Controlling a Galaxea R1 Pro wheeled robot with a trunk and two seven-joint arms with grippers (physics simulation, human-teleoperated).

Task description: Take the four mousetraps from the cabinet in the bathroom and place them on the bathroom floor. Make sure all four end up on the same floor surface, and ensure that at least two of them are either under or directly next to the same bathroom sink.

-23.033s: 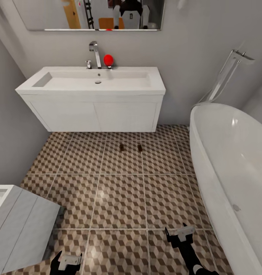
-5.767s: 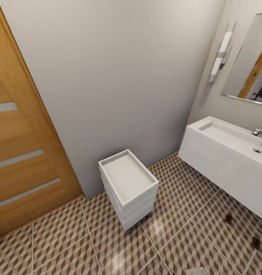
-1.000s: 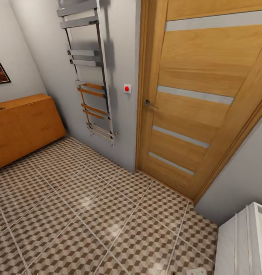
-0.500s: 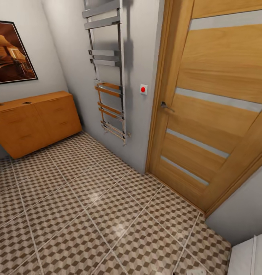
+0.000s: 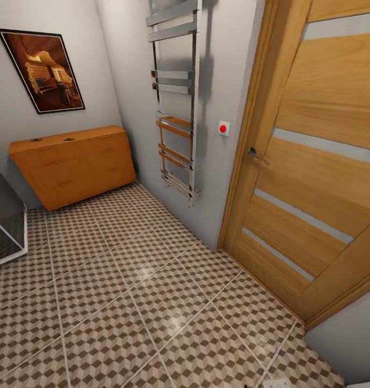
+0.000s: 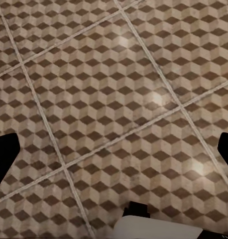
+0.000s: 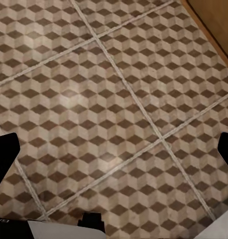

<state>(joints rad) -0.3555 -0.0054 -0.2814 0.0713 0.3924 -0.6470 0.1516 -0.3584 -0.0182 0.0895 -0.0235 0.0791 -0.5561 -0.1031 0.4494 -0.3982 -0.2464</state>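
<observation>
Standing against the far wall, the cabinet (image 5: 74,164) is sitting well apart from both pincers (image 6: 114,149) (image 7: 114,152), which are gaping wide, apparently empty, over the bathroom floor (image 5: 152,280).

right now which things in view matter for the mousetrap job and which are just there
For the job:
- cabinet, orange-brown, against the far wall
- two small dark items on its top, possibly mousetraps, too small to tell
- bathroom floor, cube-pattern tiles

Just there:
- wooden door
- towel rail
- framed picture
- red wall button
</observation>
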